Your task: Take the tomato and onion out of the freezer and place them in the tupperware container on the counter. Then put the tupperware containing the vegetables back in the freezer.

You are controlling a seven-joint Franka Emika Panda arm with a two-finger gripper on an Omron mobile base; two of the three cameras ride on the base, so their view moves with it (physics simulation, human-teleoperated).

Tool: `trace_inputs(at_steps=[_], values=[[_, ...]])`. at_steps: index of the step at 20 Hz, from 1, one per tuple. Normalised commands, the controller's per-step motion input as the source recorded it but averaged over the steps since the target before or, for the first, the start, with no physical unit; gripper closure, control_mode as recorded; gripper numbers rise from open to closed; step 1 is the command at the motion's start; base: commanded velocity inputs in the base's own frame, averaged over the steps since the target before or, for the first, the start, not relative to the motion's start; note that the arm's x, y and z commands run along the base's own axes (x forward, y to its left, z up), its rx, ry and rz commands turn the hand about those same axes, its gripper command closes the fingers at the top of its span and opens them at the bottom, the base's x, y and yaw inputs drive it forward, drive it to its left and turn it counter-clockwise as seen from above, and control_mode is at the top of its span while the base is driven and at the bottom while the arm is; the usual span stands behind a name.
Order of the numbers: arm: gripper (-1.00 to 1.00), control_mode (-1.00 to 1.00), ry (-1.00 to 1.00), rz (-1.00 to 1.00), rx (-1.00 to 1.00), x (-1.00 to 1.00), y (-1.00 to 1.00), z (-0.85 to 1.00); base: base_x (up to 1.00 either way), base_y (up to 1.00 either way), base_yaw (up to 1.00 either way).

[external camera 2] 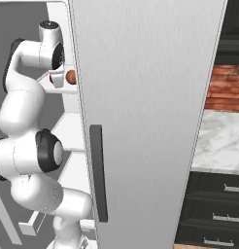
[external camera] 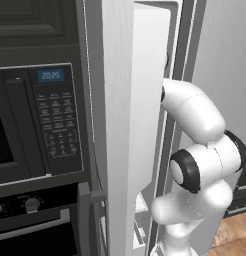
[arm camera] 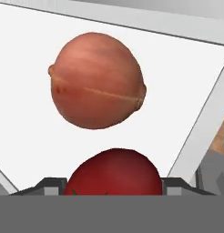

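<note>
The tomato (arm camera: 114,172) sits right between the fingers (arm camera: 114,189) at the bottom of the hand view, its red flanks level with the two dark tips, which look closed against its sides; the fingers appear to be pinching the tomato, though the actual contact is hidden below the frame edge, so the firmness of the hold is a judgement. Just beyond the fingers, straight ahead, lies the onion (arm camera: 97,80) on the white shelf (arm camera: 186,77) of the freezer (external camera 2: 141,97), apart from the tomato by a thin strip of shelf. The main risk is the smooth round fruit squirting out if the tips bear only on its near curve and not across its widest part; it would then roll forward into the onion and could push both deeper along the shelf. A second risk comes on withdrawal: in the right base view the arm reaches in past the edge of the open freezer door, with the onion (external camera 2: 71,77) visible beside the wrist, so a careless pull-back could clip the door edge or shelf lip and jolt the tomato loose. The counter (external camera 2: 221,141) lies well off to the side, beyond the door, a long carry for a doubtful hold.
</note>
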Motion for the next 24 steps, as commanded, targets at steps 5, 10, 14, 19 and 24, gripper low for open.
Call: trace_inputs(at_steps=[5,10,14,19,24], values=[[1.00,-1.00,-0.05,-0.02,0.08,-0.82,-0.34,0.00,0.00,0.00,0.00],[1.00,-1.00,-0.05,0.00,0.05,-1.00,-0.38,0.06,0.00,0.00,0.00],[1.00,-1.00,-0.04,0.00,0.00,-1.00,-0.38,0.10,0.00,0.00,0.00],[1.00,-1.00,-0.04,0.05,-0.03,-0.96,-0.32,0.13,0.00,0.00,0.00],[1.00,-1.00,-0.03,0.22,-0.15,-0.80,-0.33,0.17,0.00,0.00,0.00]])
